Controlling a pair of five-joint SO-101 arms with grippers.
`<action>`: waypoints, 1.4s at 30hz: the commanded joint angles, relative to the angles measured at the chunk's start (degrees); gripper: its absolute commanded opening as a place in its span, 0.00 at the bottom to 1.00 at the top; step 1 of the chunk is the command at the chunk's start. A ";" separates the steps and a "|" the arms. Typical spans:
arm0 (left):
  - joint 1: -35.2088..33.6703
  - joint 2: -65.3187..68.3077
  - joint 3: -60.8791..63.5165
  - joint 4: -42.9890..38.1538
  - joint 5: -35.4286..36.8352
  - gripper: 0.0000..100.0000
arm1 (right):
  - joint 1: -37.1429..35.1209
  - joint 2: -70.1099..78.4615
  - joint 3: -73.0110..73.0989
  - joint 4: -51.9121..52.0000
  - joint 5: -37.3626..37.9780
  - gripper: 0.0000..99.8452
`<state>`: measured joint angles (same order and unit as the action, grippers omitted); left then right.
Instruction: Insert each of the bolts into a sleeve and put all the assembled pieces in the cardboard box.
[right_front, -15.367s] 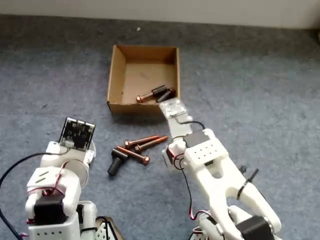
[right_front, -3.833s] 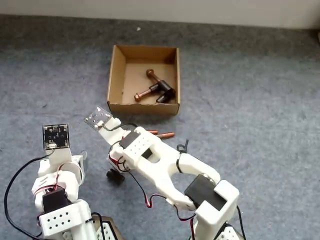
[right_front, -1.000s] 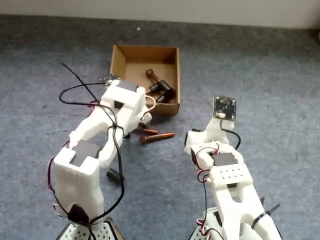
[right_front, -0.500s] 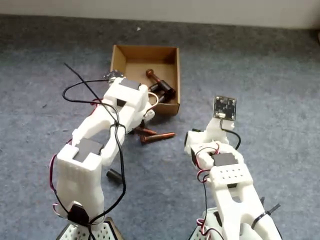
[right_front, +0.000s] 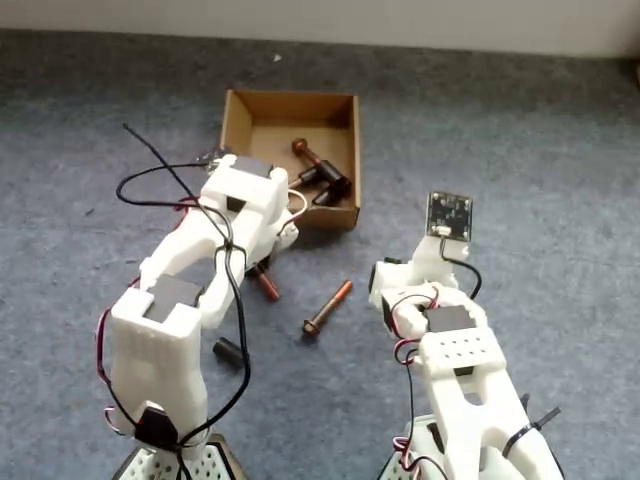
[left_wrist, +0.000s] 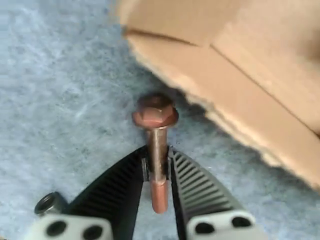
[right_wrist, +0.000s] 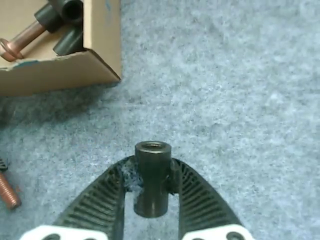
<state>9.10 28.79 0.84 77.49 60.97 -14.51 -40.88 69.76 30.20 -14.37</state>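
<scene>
We judge the step in hand to be mating a bolt with a sleeve.
- Left gripper (left_wrist: 157, 161) clamps a bolt (left_wrist: 156, 127) by the shank, just beside the cardboard box (right_front: 335, 218) near wall.
- Right gripper (right_wrist: 152, 167) is closed round a sleeve (right_wrist: 151, 192), bore open, nearer the carpet's (right_front: 540, 150) near edge.
- Next move calls for lining shank to bore over mid-carpet.
- 1 loose bolt (right_front: 328, 307) and 1 loose sleeve (right_front: 231, 352) lie there.
- The box wall crowds the left arm.
</scene>
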 joint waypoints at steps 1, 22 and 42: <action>-1.63 -7.16 2.24 2.55 0.26 0.01 | 0.57 -1.45 -0.40 -1.01 -0.53 0.00; -1.89 -49.63 37.93 -22.95 -15.56 0.01 | 0.13 -2.95 1.36 -1.01 5.10 0.00; 5.76 -90.68 62.90 -30.86 -20.04 0.01 | -3.91 -42.68 19.38 0.13 5.19 0.01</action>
<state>12.70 -52.18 61.41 48.04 41.36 -17.85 -79.21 88.92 30.20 -9.71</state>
